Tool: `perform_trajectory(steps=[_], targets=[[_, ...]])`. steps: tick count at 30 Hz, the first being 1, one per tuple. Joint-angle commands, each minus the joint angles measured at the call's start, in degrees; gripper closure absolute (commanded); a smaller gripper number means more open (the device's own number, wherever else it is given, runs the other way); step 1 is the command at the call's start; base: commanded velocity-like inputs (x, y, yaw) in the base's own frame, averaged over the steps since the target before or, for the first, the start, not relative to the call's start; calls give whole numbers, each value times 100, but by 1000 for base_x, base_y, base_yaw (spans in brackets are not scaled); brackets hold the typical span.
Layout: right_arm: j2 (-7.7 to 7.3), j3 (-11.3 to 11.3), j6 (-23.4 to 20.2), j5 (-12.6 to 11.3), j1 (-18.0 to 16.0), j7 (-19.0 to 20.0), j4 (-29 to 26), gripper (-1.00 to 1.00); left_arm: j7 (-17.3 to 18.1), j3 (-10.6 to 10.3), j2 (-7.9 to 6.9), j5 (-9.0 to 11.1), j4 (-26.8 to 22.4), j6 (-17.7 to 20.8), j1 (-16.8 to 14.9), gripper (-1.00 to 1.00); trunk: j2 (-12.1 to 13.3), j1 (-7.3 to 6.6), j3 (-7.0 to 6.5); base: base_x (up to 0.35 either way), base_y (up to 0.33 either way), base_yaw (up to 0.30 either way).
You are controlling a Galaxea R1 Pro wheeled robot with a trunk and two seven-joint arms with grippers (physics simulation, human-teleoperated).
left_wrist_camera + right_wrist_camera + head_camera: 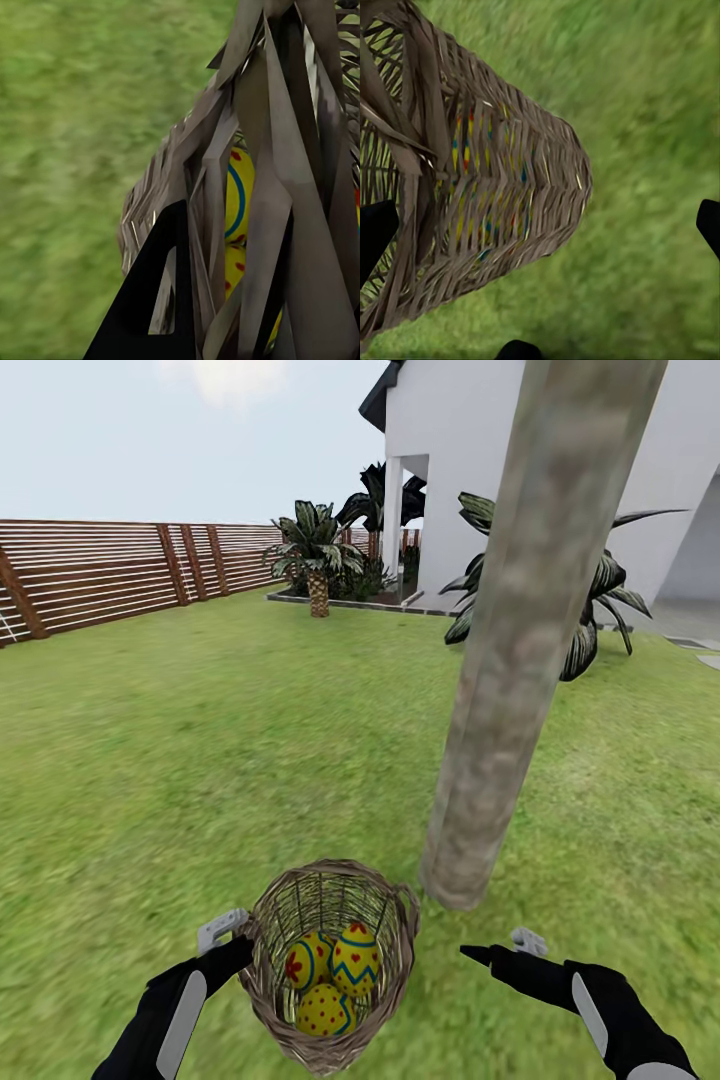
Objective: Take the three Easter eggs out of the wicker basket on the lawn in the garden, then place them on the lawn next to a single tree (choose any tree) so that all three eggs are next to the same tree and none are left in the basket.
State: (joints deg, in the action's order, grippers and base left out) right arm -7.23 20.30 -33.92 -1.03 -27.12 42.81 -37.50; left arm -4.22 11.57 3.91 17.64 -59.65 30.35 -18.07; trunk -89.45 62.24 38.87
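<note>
The wicker basket (290, 905) hangs low in front of me in the head view, its opening tipped toward the camera. All three Easter eggs lie inside: one (306, 962), another (356, 957) and a third (325, 1010). My left gripper (238, 938) is shut on the basket's left rim; in the left wrist view a black finger (142, 300) presses against the weave (292, 187), with an egg (241, 196) showing through. My right gripper (500, 948) stands open to the basket's right, holding nothing. The tree (520, 660) rises from the lawn (200, 760) just beyond the basket.
A brown slat fence (100, 575) bounds the grass at the far left. A white house (460, 460) stands at the back with palm-like plants (318, 550) (600, 600) before it. In the right wrist view the basket's side (502, 187) hangs over grass.
</note>
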Motion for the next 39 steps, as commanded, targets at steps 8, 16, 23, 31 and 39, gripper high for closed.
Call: perform_trajectory(steps=[8, 16, 23, 31, 39], targets=[[2, 18, -47, -5, -4, 27, -3, -100, -35, 10, 5, 99, -11, 32, -4, 100, -325, 176, 149, 0, 0, 0], [2, 5, -45, -3, -4, 26, -3, -100, -35, 11, 5, 99, -11, 32, -4, 100, -646, 352, 293, 0, 0, 0], [2, 9, -45, -3, -4, 27, -3, -100, -35, 12, 5, 99, -16, 29, -4, 100, -767, 418, 347, 0, 0, 0], [2, 10, -45, -3, -4, 28, -3, -100, -35, 12, 5, 99, -15, 23, -4, 100, -767, 418, 347, 0, 0, 0], [-7, 13, -45, -11, -4, 26, -2, -100, -35, 12, 3, 99, -11, 23, -4, 100, -927, 505, 419, 0, 0, 0]])
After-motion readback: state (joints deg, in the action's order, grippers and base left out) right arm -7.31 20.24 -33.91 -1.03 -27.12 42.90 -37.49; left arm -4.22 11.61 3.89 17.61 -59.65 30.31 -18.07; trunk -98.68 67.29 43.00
